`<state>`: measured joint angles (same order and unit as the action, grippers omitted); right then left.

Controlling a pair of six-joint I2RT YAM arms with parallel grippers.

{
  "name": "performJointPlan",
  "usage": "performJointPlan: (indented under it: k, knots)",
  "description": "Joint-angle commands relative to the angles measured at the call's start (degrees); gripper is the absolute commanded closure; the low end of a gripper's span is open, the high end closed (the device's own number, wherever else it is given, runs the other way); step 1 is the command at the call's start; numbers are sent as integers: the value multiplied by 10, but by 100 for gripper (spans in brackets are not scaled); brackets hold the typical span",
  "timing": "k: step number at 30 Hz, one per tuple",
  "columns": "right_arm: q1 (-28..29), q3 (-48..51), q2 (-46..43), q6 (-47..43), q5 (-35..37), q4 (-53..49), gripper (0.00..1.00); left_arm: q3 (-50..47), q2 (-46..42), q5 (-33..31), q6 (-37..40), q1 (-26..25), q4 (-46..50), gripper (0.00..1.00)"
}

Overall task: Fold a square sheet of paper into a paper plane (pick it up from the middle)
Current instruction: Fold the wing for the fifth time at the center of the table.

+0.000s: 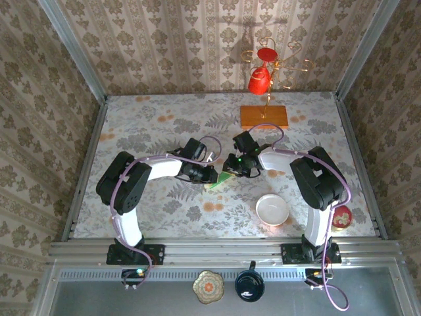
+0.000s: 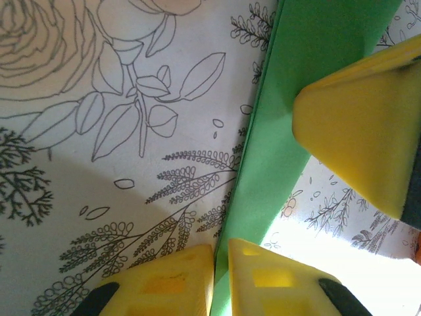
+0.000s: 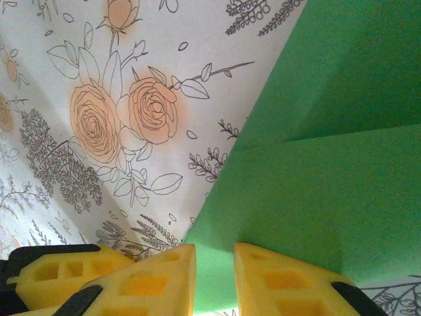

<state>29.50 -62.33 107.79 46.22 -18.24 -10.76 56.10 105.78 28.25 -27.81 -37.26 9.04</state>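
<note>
STEP: mid-fold, creasing paper [image 3: 329,197] | left gripper [image 2: 220,280]: nearly closed, pinching paper edge | right gripper [image 3: 215,276]: narrow around paper, grip unconfirmed | NEXT: likely align edges, press crease

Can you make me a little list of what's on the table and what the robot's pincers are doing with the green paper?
Green paper: partly folded, in the middle of the flowery table
Left pincer: shut on a folded strip of the paper
Right pincer: fingers either side of the paper, small gap, grip unclear
White bowl: near right, apart from the paper
Orange slab: far side, away from both pincers
</note>
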Motion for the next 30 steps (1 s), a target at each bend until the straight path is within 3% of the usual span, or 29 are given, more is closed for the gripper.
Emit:
performJointPlan:
  k: [1, 22, 30]
  knots:
    - [-4, -10, 14, -2, 22, -18, 76, -12, 50, -33, 7, -10, 27, 83]
    - [-11, 29, 37, -3, 26, -15, 77, -20, 34, -39, 3, -5, 33, 86]
    - [-12, 39, 45, -6, 29, -16, 78, -9, -58, -74, 0, -4, 51, 82]
